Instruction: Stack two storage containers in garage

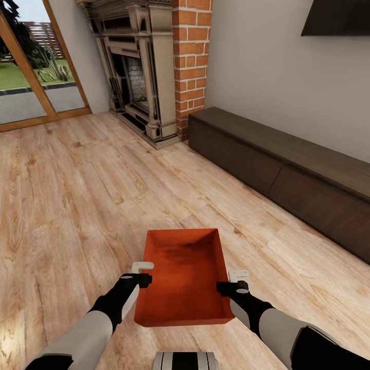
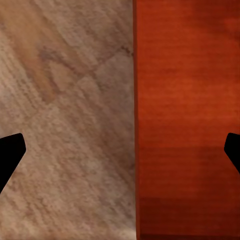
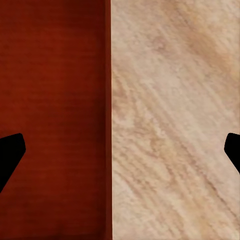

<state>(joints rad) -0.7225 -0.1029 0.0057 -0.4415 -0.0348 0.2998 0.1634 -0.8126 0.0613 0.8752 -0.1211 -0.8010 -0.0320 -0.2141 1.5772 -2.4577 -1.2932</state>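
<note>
Down low, the left hand (image 1: pixel 143 273) sits at the left long wall of an orange-red bin (image 1: pixel 184 275), and the right hand (image 1: pixel 238 280) sits at the opposite wall. Both hands are spread wide. In each wrist view, one dark fingertip (image 2: pixel 10 152) shows over the plank floor (image 2: pixel 65 110) and the other over the inside of the bin (image 2: pixel 185 120), so each hand straddles a wall without closing on it. The right hand shows the same: one fingertip (image 3: pixel 10 152) over the bin's red inside (image 3: pixel 55 115), the other over the pale planks (image 3: pixel 170 125). Whether the fingers touch the thin wall I cannot tell.

The bin is open-topped and rectangular, with its long sides running away from the robot. It lies just ahead of the robot's base, between the two black-and-grey forearms, on or just above the light wood floor (image 1: pixel 77 195); which of the two I cannot tell.

Further out to the right, a long dark low cabinet (image 1: pixel 288 164) runs along the pale wall, with the lower corner of a black TV (image 1: pixel 334 18) above it. Beyond the cabinet's far end stands a red-brick column (image 1: pixel 191 61) beside a fireplace (image 1: pixel 136 72). At the far left are wood-framed glass doors (image 1: pixel 36 67), with grass and paving outside.
</note>
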